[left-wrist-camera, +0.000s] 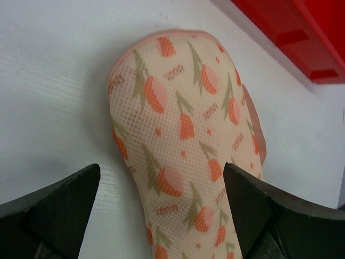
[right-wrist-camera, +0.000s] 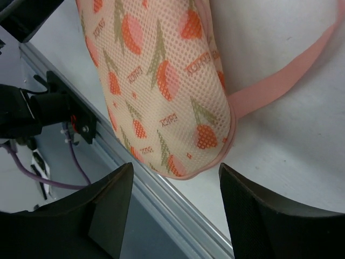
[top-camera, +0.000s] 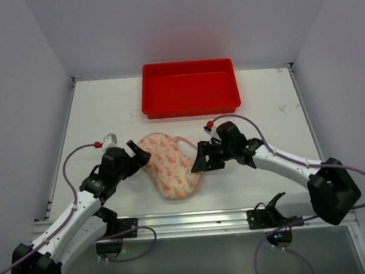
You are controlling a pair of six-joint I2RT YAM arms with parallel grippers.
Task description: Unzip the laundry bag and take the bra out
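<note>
**Both claws spread at the pouch, mid-desk**

Nearest us, the metal rail (top-camera: 194,219) ran along the desk's (top-camera: 262,106) front edge. Beyond it lay the laundry bag (top-camera: 172,166), flat on the desk between the two arms, with its narrow end toward the rail. We noted cream mesh, a salmon print and a pink rim.

The left claw (top-camera: 140,152) stood at the bag's far-left lobe with its fingers (left-wrist-camera: 64,205) apart. In its wrist view the bag lay between them. The right claw (top-camera: 198,158) was at the bag's right side, fingers (right-wrist-camera: 264,210) also apart and holding nothing. We could not tell whether either claw touched the fabric.

A pink strap (top-camera: 184,143) looped from the bag's far-right edge. Farther back sat the red tray (top-camera: 191,105), apart from the bag.
</note>
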